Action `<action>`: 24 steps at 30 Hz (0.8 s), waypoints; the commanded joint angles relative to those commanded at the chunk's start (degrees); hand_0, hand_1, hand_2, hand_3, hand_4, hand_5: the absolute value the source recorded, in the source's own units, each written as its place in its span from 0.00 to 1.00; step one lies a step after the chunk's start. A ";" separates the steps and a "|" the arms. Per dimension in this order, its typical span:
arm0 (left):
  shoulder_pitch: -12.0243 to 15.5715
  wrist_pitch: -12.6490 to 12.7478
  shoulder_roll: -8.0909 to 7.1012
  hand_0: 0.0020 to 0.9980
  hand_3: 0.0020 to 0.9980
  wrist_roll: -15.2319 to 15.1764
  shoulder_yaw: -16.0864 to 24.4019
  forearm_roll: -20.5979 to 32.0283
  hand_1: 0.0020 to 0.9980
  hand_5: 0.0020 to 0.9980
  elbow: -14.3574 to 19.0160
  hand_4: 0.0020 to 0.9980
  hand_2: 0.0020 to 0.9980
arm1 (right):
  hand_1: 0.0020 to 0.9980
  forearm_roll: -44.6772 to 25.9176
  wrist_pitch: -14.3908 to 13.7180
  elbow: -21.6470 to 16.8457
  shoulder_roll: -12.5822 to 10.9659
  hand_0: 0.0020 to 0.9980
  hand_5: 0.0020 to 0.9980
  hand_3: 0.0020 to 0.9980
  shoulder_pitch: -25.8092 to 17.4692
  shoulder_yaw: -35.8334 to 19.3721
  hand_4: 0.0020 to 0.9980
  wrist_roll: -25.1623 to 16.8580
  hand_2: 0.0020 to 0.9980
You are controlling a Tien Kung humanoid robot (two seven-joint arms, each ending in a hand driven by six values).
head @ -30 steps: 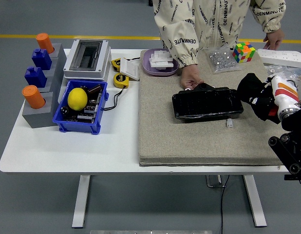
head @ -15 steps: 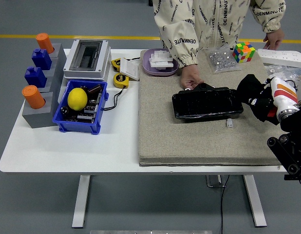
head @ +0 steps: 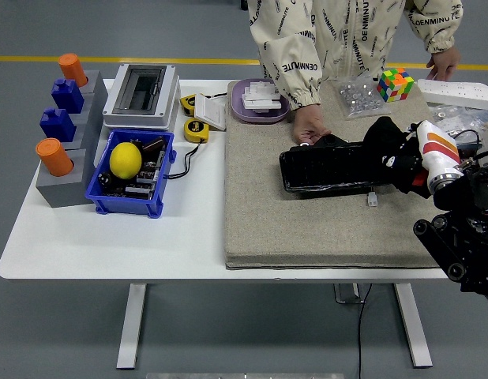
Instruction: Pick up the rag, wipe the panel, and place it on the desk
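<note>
A black rag is bunched in my right hand, whose fingers are curled around it. The rag overlaps the right end of the black panel, which lies flat on the tan mat; whether rag and panel touch I cannot tell. At the table's far side stands a person, one hand resting at the panel's far left corner. Their other hand rests at the back right of the table. My left arm does not appear.
A Rubik's cube and a bag of screws sit behind the panel, a purple tray at the mat's back left. A small white connector lies before the panel. A blue bin with a lemon, a white box and a grey block stand fill the left side.
My right hand has carried the rag leftward, from off the panel's right side to over its right end. The person's hands and the panel stay put.
</note>
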State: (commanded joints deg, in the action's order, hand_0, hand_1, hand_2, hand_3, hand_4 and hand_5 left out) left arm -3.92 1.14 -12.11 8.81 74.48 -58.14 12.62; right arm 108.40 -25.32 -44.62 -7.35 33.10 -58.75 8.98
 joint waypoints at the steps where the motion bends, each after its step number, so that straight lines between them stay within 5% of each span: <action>1: 0.01 -0.02 0.00 0.60 0.56 0.00 -0.03 0.03 0.64 0.44 0.00 0.63 0.64 | 0.29 -0.15 -0.01 0.07 0.48 0.24 0.05 0.36 0.06 0.34 0.91 -0.02 0.36; 17: -0.36 0.00 -0.01 0.60 0.56 -0.04 -0.24 0.07 0.64 0.44 0.14 0.63 0.64 | 0.29 -2.36 -0.11 -0.14 6.69 0.24 0.05 0.36 3.11 12.35 0.91 0.11 0.36; 24: -0.50 0.00 -0.05 0.60 0.56 -0.05 -0.30 0.12 0.64 0.45 0.10 0.63 0.64 | 0.29 -3.38 -0.04 -0.71 7.35 0.24 0.05 0.36 5.03 20.11 0.91 0.13 0.36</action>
State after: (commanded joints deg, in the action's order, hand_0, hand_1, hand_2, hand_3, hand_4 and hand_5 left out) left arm -4.42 1.15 -12.16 8.76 74.18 -58.01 12.71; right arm 105.01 -25.36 -45.33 0.00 38.12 -38.64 9.11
